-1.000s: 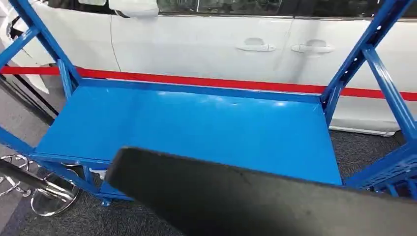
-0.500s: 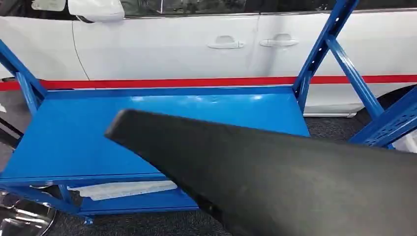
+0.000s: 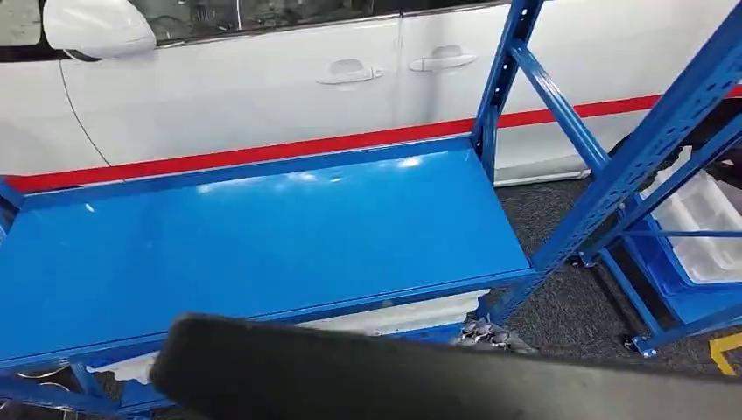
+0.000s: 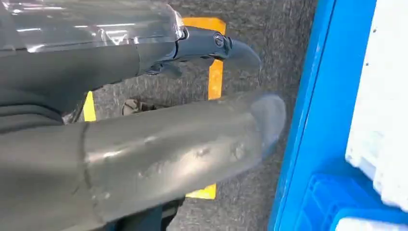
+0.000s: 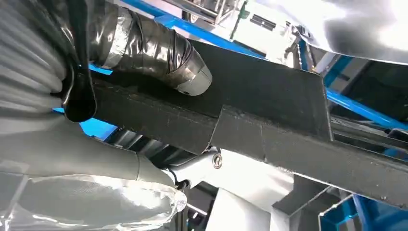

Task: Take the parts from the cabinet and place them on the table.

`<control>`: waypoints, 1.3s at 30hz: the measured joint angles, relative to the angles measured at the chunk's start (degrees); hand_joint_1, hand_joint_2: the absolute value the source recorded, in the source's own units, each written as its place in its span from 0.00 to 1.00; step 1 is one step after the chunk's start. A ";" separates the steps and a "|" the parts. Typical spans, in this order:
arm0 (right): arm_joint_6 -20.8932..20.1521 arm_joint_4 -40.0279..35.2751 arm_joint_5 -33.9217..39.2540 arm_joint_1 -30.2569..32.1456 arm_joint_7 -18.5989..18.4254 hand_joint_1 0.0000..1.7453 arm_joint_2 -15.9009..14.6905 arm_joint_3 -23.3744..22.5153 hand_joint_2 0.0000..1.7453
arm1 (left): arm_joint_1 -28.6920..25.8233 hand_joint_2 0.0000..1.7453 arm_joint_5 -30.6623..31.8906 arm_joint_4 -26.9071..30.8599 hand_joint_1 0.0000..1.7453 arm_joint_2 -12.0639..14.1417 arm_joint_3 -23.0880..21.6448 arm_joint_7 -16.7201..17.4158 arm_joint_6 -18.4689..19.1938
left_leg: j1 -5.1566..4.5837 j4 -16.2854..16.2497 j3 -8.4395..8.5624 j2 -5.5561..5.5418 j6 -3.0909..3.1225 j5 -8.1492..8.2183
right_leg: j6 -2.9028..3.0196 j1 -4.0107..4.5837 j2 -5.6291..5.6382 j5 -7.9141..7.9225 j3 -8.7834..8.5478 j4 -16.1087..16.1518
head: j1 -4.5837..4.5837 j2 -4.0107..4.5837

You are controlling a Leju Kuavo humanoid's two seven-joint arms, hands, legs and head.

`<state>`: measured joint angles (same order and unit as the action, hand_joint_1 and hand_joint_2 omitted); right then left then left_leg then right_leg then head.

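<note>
A long black part [image 3: 420, 381] lies across the bottom of the head view, in front of the bare blue shelf [image 3: 262, 236] of a blue rack. In the right wrist view my right hand [image 5: 96, 62] grips this black part [image 5: 269, 115], its taped thumb pressed over the top face and the fingers underneath. My left hand [image 4: 144, 120] hangs over grey carpet beside a blue rack [image 4: 327, 120]. Its thick grey thumb and a dark finger are spread apart with nothing between them.
A white car [image 3: 245, 87] with a red band [image 3: 262, 149] along it stands behind the rack. To the right, a second blue rack holds white trays [image 3: 700, 227]. Yellow tape [image 4: 214, 82] marks the carpet. A white tray [image 4: 385, 96] sits in the rack by my left hand.
The camera has swung to the right, so the rack and car slide left and the second rack comes in. The black part now sits lower in the picture.
</note>
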<state>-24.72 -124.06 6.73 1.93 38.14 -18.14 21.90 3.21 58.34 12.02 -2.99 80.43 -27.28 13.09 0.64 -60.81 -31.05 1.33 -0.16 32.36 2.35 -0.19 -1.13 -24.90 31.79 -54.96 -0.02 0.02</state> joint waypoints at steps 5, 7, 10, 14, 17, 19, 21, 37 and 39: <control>-1.36 -0.04 0.55 0.44 0.37 1.00 -0.17 0.00 1.00 | -0.56 0.00 0.46 0.00 0.00 0.00 0.00 0.63 -0.72 | 0.15 -8.88 -2.73 -0.89 -0.65 2.50 | -0.12 0.04 0.86 0.36 1.41 -1.04 | 0.00 0.00; -1.79 -0.04 0.66 0.44 0.39 1.00 -0.18 0.00 1.00 | -0.59 0.00 0.61 0.00 0.00 0.09 0.00 0.81 -0.85 | 0.23 1.11 2.73 -1.00 -0.60 -2.24 | -0.39 -0.07 1.15 0.52 1.49 -1.36 | 0.00 0.00; -2.19 -0.09 0.68 0.37 0.46 1.00 -0.20 0.00 1.00 | -0.51 0.00 0.70 0.00 0.00 0.09 0.00 0.94 -0.92 | 0.22 5.50 4.10 -1.81 0.17 -2.93 | -1.39 0.39 1.49 1.10 2.26 -1.90 | -0.02 0.00; -2.30 -0.09 0.81 0.45 0.48 1.00 -0.24 0.00 1.00 | -0.43 0.00 1.07 0.00 0.00 0.04 -0.02 1.27 -1.27 | 0.28 5.55 3.18 -1.08 2.15 -4.37 | -2.71 -0.07 1.71 -0.65 3.49 -3.62 | -0.04 0.00; -2.36 -0.07 0.63 0.52 0.52 1.00 -0.33 0.00 1.00 | -0.57 0.00 1.27 0.00 0.00 0.07 -0.13 1.42 -1.46 | 0.15 5.46 1.60 -0.65 2.64 -5.51 | -3.54 -0.37 1.49 -9.57 8.02 -16.32 | -0.02 0.00; -2.38 -0.07 0.13 0.68 0.57 1.00 -0.33 0.07 1.00 | -0.64 0.00 1.49 0.02 0.00 0.09 -0.22 1.51 -1.62 | 0.10 5.29 0.53 -0.47 2.49 -6.06 | -3.64 -0.56 1.44 -10.24 8.24 -19.89 | -0.02 0.00; -2.30 -0.07 -0.20 0.72 0.50 1.00 -0.33 0.52 1.00 | -0.61 0.00 1.62 0.02 0.00 0.09 -0.33 1.51 -1.68 | 0.01 5.12 -0.05 -0.45 2.23 -6.45 | -3.18 -0.54 1.42 -6.78 3.09 -13.23 | -0.02 0.00; -0.94 0.00 0.20 0.24 -1.07 1.00 0.44 3.69 1.00 | -0.66 0.00 1.81 0.02 0.00 0.28 -0.81 1.51 -1.77 | 0.15 -2.69 0.78 -0.93 -0.97 -2.18 | -0.33 0.05 0.74 0.15 0.75 -0.58 | 0.00 0.00; -0.85 -0.02 0.20 -0.01 -1.09 1.00 0.57 4.13 1.00 | -0.61 0.00 1.86 0.02 0.00 0.37 -0.83 1.51 -1.77 | -0.09 6.06 6.27 -1.19 -0.69 -2.75 | -0.84 0.37 0.76 0.48 1.35 -1.03 | 0.00 0.00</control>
<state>-25.57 -124.08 6.93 1.92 37.05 -17.57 26.03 2.60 60.19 12.04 -2.62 79.60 -25.77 11.32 0.55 -54.75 -24.77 0.14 -0.85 29.60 1.51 0.18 -0.37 -24.42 33.15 -55.99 -0.02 0.02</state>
